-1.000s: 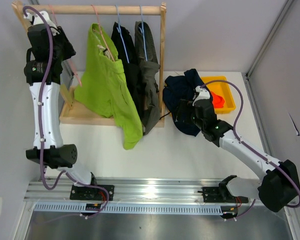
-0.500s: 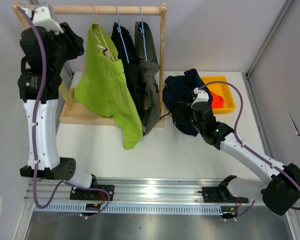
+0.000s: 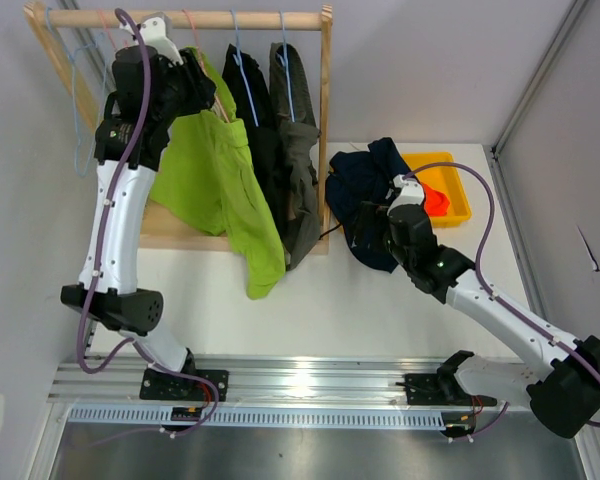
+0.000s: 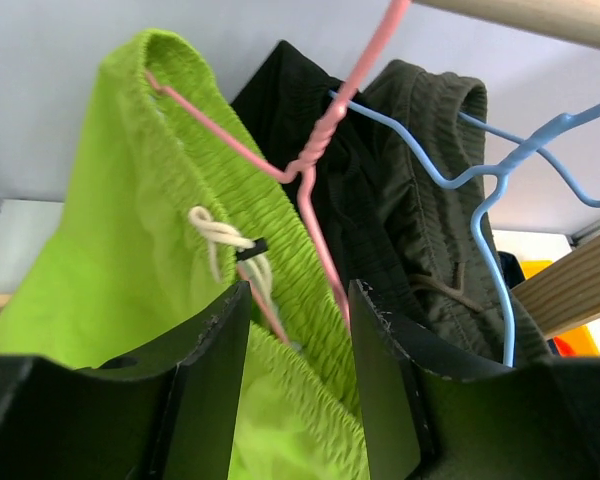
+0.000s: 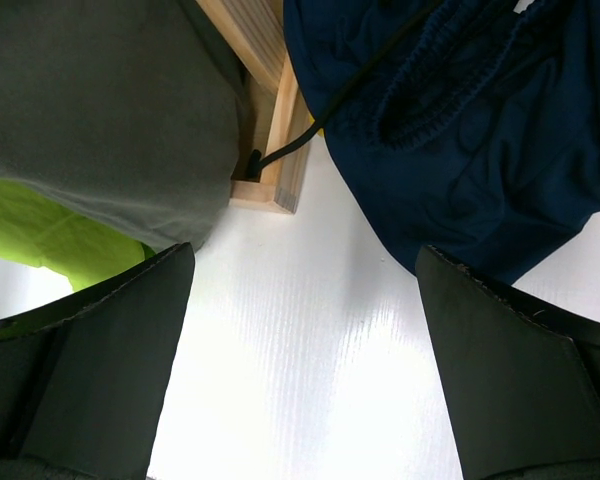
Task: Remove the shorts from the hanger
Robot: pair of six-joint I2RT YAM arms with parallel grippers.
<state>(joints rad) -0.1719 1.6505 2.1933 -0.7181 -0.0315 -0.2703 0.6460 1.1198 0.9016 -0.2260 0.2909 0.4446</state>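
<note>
Shorts hang from the rail point(image 3: 230, 18) at upper left of the top view: green point(image 3: 210, 190), black point(image 3: 262, 150) and olive point(image 3: 298, 170). Navy point(image 3: 365, 190) lies heaped at centre right, with orange point(image 3: 436, 198) in the bin point(image 3: 462, 215) beside it. The left gripper point(image 4: 298, 300), fingers apart, faces the pink hanger point(image 4: 325, 150) at the green waistband; the right gripper point(image 5: 302, 255) gapes wide over the table point(image 5: 310, 350).

The white-and-black left arm point(image 3: 115, 210) rises steeply from its base, with the wrist held high and angled to the right. Its black two-finger left gripper point(image 4: 295, 300) has the jaws partly apart. The white-and-black right arm point(image 3: 500, 310) extends low, forward and leftward. Its black right gripper point(image 5: 305, 265) is spread wide and grasps nothing.
</note>
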